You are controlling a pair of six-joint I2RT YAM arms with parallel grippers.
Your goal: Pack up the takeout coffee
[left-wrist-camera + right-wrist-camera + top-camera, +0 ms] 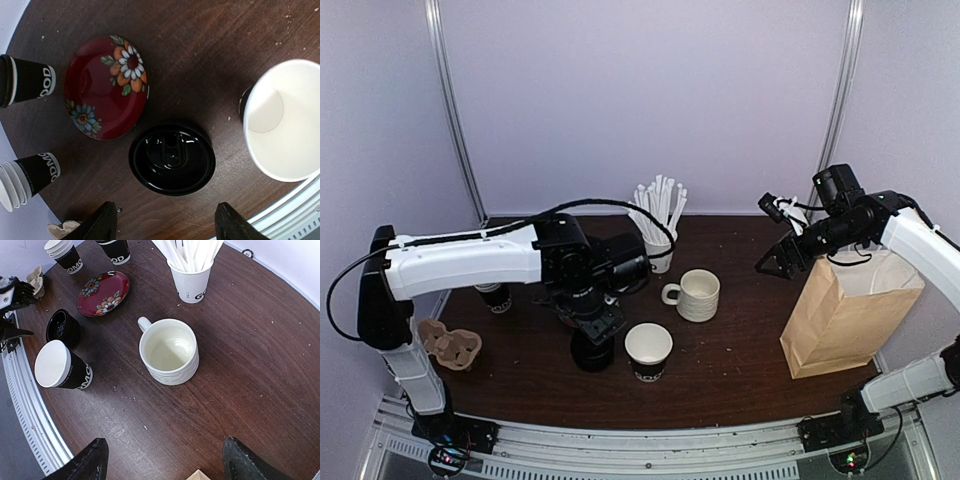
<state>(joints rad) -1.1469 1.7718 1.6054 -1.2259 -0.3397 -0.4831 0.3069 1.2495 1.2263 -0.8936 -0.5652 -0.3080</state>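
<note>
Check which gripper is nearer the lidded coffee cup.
Left. The left gripper hangs over the stack of black lids near the lidded coffee cup, open and not touching it. The right gripper is far off to the right, beside the paper bag.

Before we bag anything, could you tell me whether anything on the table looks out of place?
One paper cup stands open with no lid and looks empty, beside the stack of black lids below the left gripper. Pale crumbs also dot the table.
</note>
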